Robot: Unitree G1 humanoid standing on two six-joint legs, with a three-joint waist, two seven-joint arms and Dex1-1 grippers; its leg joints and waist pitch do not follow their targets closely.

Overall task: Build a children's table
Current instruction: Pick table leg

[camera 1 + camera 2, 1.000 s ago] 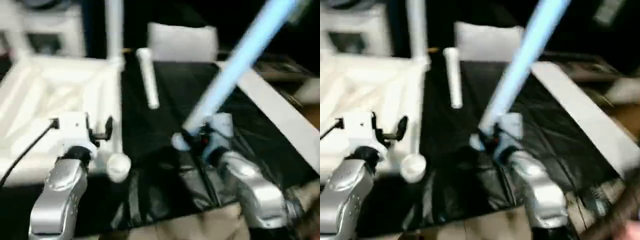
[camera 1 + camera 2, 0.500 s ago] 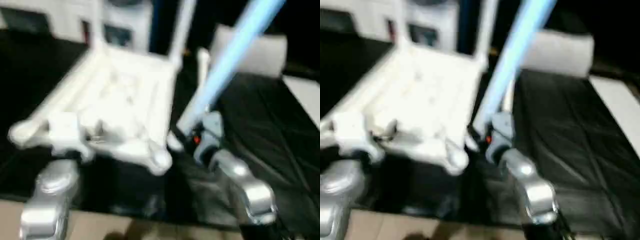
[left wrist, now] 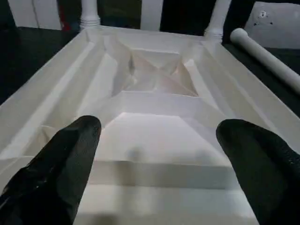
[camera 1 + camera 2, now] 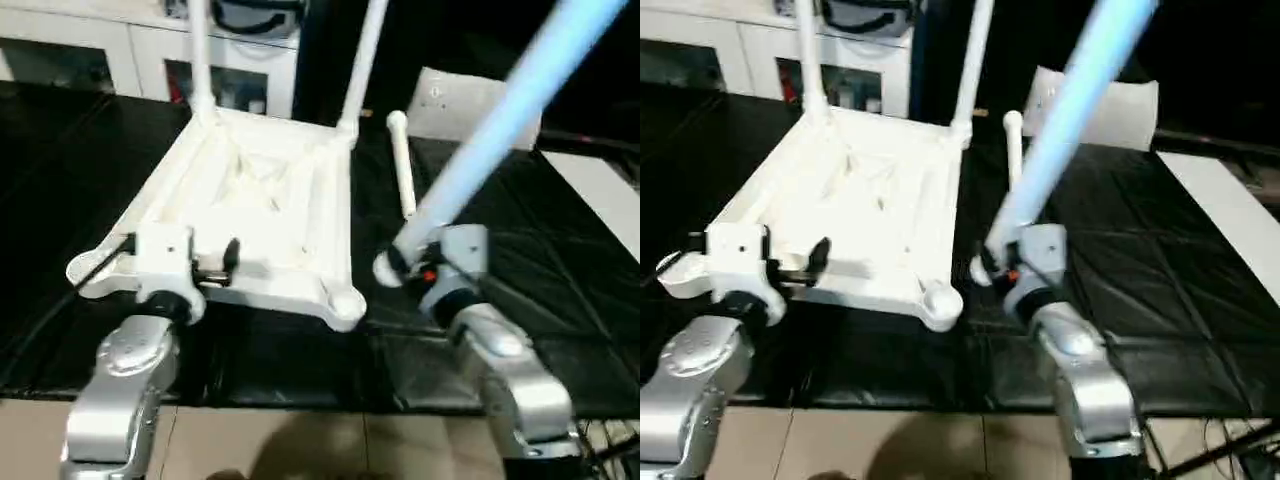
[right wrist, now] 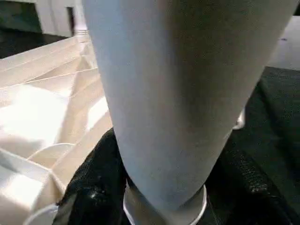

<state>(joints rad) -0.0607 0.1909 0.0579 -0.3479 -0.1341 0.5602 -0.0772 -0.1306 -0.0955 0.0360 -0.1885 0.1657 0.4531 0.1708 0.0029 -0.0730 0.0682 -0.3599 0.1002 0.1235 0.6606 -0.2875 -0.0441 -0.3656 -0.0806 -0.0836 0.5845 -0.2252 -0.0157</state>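
Note:
The white tabletop [image 4: 250, 200] lies underside up on the black cover, with two legs [image 4: 198, 50] [image 4: 365, 55] standing in its far corner sockets. A third leg [image 4: 402, 170] lies loose beside its right edge. My right gripper [image 4: 405, 265] is shut on the thick end of another leg [image 4: 500, 120], which slants up to the right, just right of the empty near right socket [image 4: 345, 305]. My left gripper [image 3: 159, 159] hangs open over the tabletop's near edge, toward the near left corner, with nothing between its fingers [image 3: 61, 173].
A white cabinet [image 4: 100, 50] with dark compartments stands behind the tabletop. A white pillow-like slab [image 4: 470, 100] lies at the back right, and a white board [image 4: 600, 200] at the right edge. Beige floor runs along the front.
The camera has swung left. Both grippers now stand further left against the tabletop: the left nearer its near left corner, the right with its leg closer to the near right socket.

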